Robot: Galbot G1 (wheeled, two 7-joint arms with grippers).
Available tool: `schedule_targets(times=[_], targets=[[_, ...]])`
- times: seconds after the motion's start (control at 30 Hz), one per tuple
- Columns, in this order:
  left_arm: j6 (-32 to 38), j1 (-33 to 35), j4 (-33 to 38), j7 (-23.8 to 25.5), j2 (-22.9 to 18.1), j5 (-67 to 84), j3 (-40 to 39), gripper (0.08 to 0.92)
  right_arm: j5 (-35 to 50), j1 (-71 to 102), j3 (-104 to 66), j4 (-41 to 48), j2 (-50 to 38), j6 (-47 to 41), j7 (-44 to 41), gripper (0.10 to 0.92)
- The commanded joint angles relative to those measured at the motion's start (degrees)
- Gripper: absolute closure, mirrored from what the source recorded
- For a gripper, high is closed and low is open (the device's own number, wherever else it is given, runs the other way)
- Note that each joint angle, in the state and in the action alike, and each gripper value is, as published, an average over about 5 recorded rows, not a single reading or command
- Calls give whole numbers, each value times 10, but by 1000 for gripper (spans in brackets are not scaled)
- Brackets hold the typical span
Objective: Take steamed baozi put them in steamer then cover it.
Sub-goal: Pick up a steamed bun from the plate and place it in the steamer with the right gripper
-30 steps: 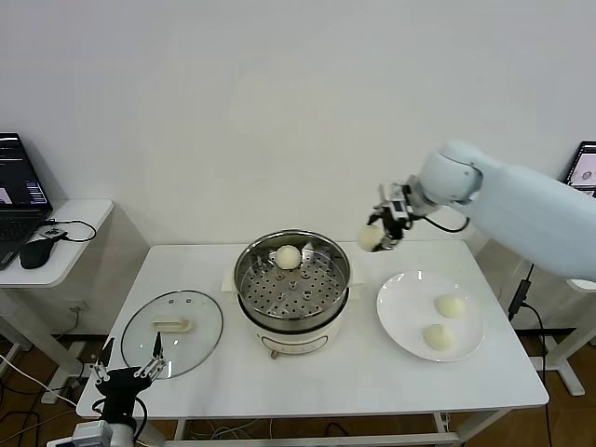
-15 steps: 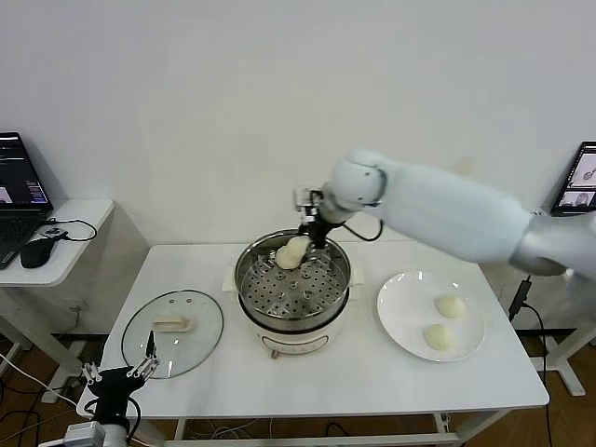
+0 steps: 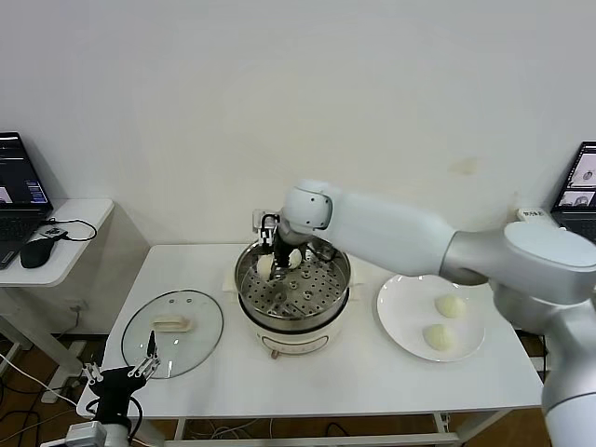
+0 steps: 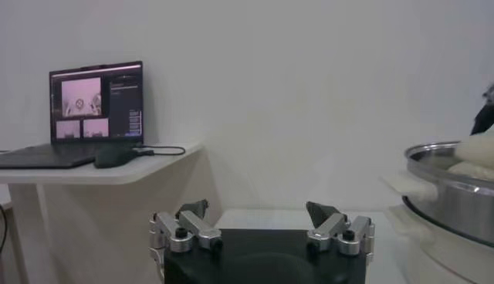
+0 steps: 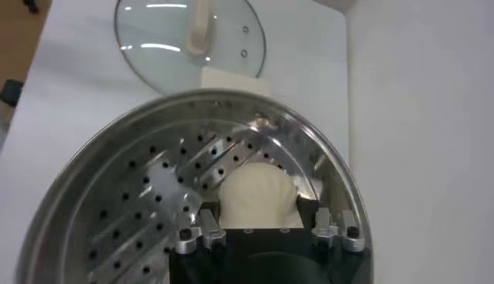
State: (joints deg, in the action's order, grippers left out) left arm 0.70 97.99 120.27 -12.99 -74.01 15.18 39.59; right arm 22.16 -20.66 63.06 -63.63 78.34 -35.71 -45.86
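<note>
**Second bun now down inside the steamer**

Your right gripper (image 3: pixel 271 262) has swung from beside the plate, across the pot and down into the steamer (image 3: pixel 292 284), and it is pinching a steamed baozi (image 5: pixel 258 195) just above the perforated tray on the side nearest the cover (image 3: pixel 172 331). That puts you at the release step. One more bun (image 3: pixel 294 258) sits right beside it in the pot, and two (image 3: pixel 450 305) (image 3: pixel 435 337) wait on the white plate (image 3: pixel 400 321), so you are about halfway through loading.

Your left gripper (image 3: pixel 119 374) hangs parked at the table's front edge below the cover, fingers spread.

You cannot tell whether the held bun touches the tray: the wrist body hides its underside, and the arm covers the pot's far rim.
</note>
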Motion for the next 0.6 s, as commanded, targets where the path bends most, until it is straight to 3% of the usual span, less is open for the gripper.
schedule_targets(times=[0.03, 0.27, 0.47, 0.6], targets=[[0, -2, -2, 0, 1, 1, 1, 177, -9, 27, -3, 50, 41, -6, 14, 397], [1, -4, -4, 0, 1, 1, -1, 177, -13, 33, -7, 58, 44, -5, 16, 389], [0, -4, -1, 0, 1, 0, -1, 177, -13, 13, -6, 23, 13, -2, -14, 254], [0, -2, 3, 0, 0, 0, -1, 177, -15, -20, -1, -29, -30, 21, -56, 208]])
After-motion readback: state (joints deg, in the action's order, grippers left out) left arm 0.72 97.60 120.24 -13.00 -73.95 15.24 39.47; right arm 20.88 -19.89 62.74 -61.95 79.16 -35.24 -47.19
